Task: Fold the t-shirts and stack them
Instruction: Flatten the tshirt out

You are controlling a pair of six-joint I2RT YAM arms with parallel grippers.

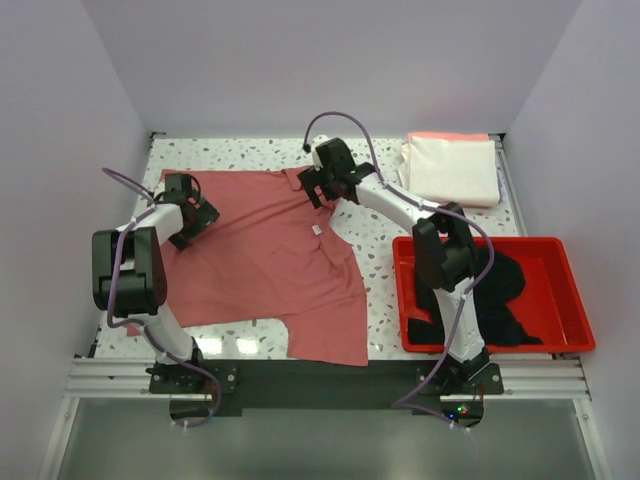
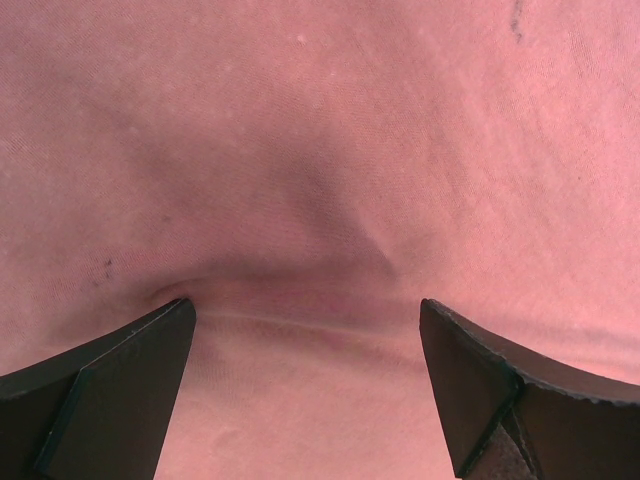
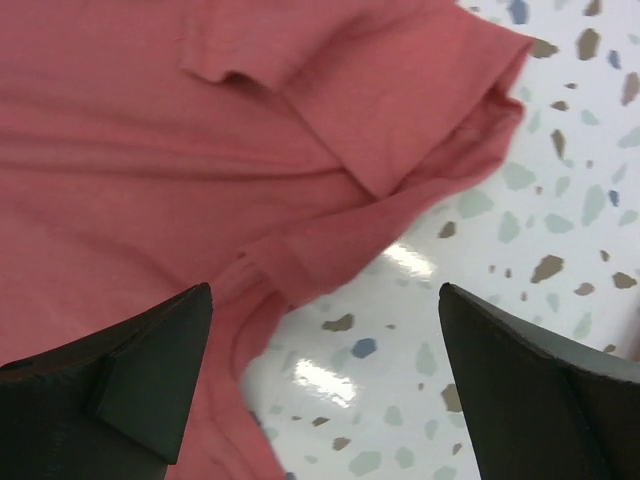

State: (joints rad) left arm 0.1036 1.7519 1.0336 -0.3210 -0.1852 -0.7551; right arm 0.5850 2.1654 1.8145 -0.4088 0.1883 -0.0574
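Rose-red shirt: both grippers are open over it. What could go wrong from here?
The right gripper straddles a bunched edge of the rose-red shirt and bare table; it may pinch only part. The left gripper sits over a wrinkle mid-cloth, so closing could bunch layers and skew the fold.

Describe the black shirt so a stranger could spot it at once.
Find the red tray on the table's near right side. The black t-shirt lies crumpled inside it. It is the only dark garment: the rose-red shirt is spread out, the pale ones folded behind.
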